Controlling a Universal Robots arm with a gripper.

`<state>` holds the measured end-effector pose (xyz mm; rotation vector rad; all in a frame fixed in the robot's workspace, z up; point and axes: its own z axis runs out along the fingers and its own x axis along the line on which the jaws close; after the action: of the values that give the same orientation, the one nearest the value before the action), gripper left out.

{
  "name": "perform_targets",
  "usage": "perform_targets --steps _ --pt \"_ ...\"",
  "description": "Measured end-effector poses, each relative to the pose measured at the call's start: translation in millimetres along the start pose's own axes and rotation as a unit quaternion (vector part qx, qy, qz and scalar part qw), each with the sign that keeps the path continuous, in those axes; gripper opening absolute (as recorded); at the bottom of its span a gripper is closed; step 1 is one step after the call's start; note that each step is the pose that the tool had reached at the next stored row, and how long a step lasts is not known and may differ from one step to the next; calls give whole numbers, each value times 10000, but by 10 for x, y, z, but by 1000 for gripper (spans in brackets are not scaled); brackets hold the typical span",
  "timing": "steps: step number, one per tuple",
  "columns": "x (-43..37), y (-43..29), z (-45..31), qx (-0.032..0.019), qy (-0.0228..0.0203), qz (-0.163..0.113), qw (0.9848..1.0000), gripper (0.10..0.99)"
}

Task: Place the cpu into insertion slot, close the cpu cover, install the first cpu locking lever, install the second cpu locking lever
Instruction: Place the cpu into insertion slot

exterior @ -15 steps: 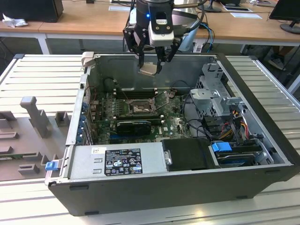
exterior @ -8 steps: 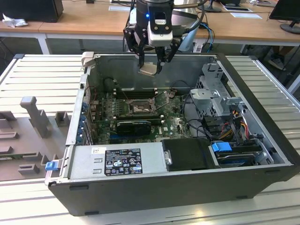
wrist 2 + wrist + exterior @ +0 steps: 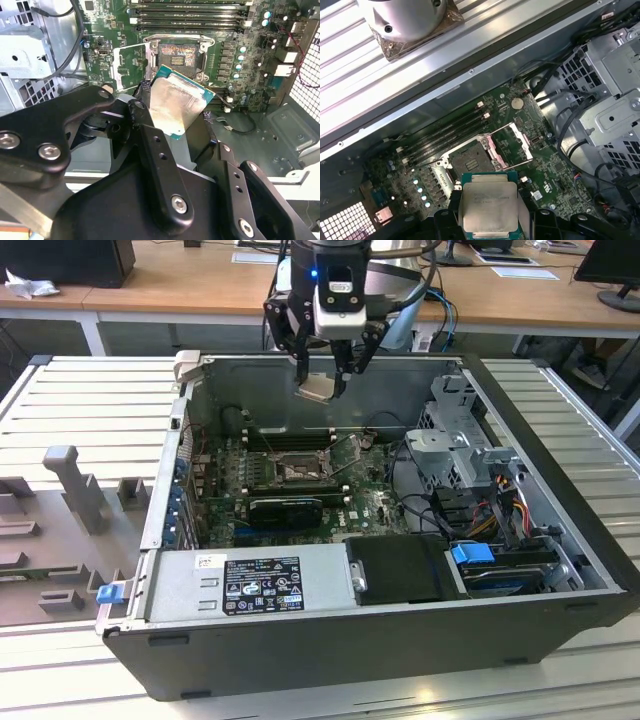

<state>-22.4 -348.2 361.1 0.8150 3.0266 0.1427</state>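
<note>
My gripper [image 3: 321, 383] hangs above the open computer case [image 3: 560, 540], near its back wall, shut on the cpu [image 3: 318, 389]. The cpu is a small square chip with a pale metal top and a green edge, and both wrist views show it [image 3: 175, 106] [image 3: 487, 205] held between the black fingers [image 3: 150, 145]. Below it on the green motherboard lies the insertion slot [image 3: 298, 469] [image 3: 177, 56] [image 3: 470, 161], bare and uncovered. The cpu cover [image 3: 131, 62] [image 3: 513, 144], a thin silver frame, is swung open beside the slot. A thin locking lever [image 3: 345, 447] stands raised by the slot.
Memory slots [image 3: 190, 12] run along one side of the slot. A metal drive cage [image 3: 455, 430] with cables, a silver-grey power supply [image 3: 260, 585] and a black card [image 3: 285, 508] crowd the case. A grey fixture tray [image 3: 60, 530] lies at the exterior view's left.
</note>
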Motion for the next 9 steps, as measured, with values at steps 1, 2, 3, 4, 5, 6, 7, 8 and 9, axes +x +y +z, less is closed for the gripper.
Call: perform_targets --steps 1,2,3,4,5,6,7,8,9 --pt "0 0 0 0 -2 19 10000 529" --pt "0 0 1 -1 -5 62 10000 529" --pt "0 0 2 -2 -11 123 9999 529" --pt "0 0 5 -5 -22 247 9997 529" --pt "0 -1 9 -7 -33 372 9993 529" --pt "-2 0 11 -1 -47 467 9989 529" --pt "-1 -1 15 5 -58 535 9985 529" --pt "-1 -1 19 8 -66 598 9982 529" --pt "-2 -2 25 9 -74 676 9977 529"
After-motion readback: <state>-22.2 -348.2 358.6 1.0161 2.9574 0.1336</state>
